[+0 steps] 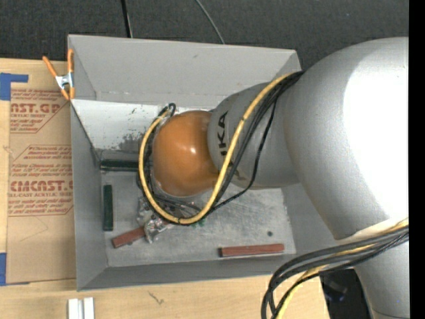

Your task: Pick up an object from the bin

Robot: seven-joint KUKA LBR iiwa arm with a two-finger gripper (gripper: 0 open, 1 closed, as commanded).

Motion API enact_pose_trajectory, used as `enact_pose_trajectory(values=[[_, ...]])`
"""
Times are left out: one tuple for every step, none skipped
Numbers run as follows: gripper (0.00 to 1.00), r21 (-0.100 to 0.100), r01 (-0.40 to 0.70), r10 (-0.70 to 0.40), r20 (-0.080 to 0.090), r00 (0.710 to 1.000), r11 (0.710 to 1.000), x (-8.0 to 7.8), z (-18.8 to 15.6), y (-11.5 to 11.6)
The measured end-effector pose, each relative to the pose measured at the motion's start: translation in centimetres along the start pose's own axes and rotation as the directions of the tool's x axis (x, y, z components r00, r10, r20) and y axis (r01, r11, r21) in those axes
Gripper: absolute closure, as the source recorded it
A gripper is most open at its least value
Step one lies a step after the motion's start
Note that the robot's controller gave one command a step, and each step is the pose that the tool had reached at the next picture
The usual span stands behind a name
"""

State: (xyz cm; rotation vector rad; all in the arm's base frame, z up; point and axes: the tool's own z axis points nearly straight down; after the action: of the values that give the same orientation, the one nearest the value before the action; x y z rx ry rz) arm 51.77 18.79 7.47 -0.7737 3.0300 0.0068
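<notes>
End effector (151,223) low in the left front of the grey bin (199,65) | open or closed: cannot tell, orange cover (182,151) blocks it | short reddish-brown stick (128,239) just beside its tip | dark green bar (107,208) near, left | longer reddish-brown bar (251,250) well apart, right

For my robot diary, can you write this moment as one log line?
gripper: down in bin, view's lower left | nearest: short brown stick, contact unclear | elsewhere: green stick, long brown bar
</notes>
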Motion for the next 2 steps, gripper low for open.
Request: enact_pose_trajectory(values=[[1.0,0.0,0.0,0.0,-0.006,1.0,1.0,0.1,-0.3,0.0],[1.0,-0.002,0.001,-0.001,-0.022,1.0,1.0,0.5,-2.2,0.1]])
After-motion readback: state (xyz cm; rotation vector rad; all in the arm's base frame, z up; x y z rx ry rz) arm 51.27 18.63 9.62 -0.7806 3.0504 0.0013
